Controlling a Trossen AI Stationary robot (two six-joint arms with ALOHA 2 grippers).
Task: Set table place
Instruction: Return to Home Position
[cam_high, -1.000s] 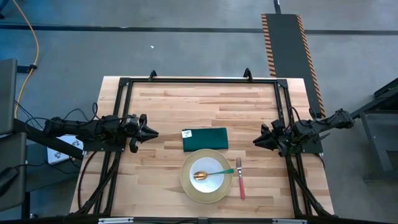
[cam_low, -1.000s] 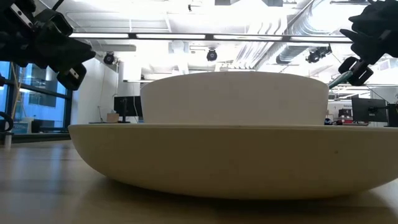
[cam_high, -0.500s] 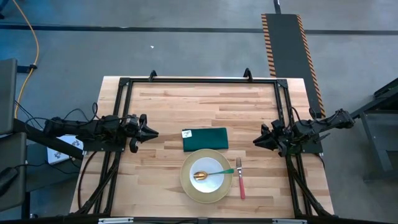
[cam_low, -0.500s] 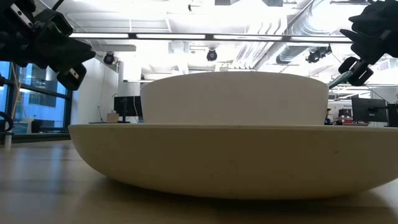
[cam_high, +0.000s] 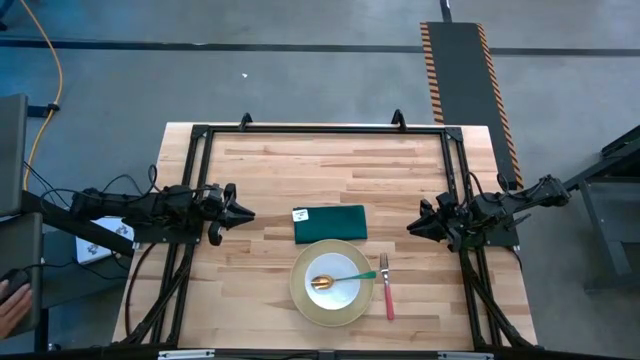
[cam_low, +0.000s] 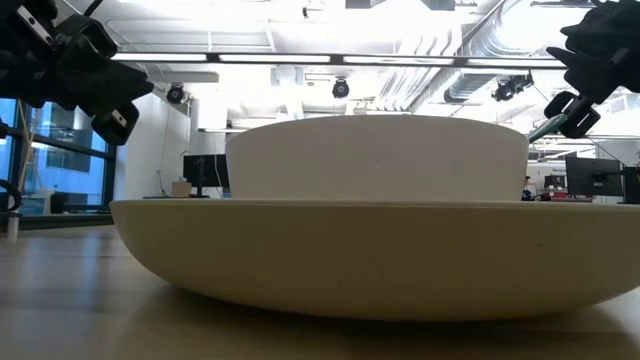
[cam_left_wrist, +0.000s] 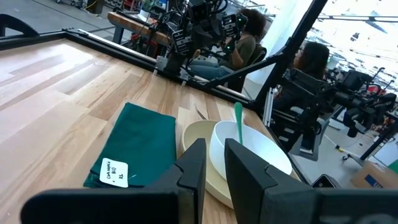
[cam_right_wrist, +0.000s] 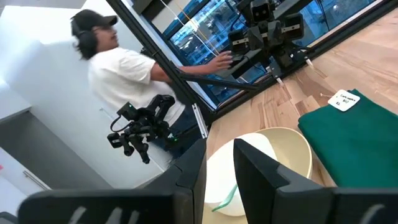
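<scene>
Only a person's hand (cam_high: 8, 305) had entered at 8 o'clock, while the left tool (cam_high: 249, 213) at 9 and right tool (cam_high: 411, 228) at 3 hung slightly parted and empty, parked clear of the seemingly finished plate (cam_high: 302, 298) setting at the desk's (cam_high: 260, 170) 6 o'clock.

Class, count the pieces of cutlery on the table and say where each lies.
2. The spoon lies in the bowl on the plate; the fork lies on the table, right of the plate. None looks hidden.

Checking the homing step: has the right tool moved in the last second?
No. The right tool sits at the same spot beside the table's black frame.
</scene>
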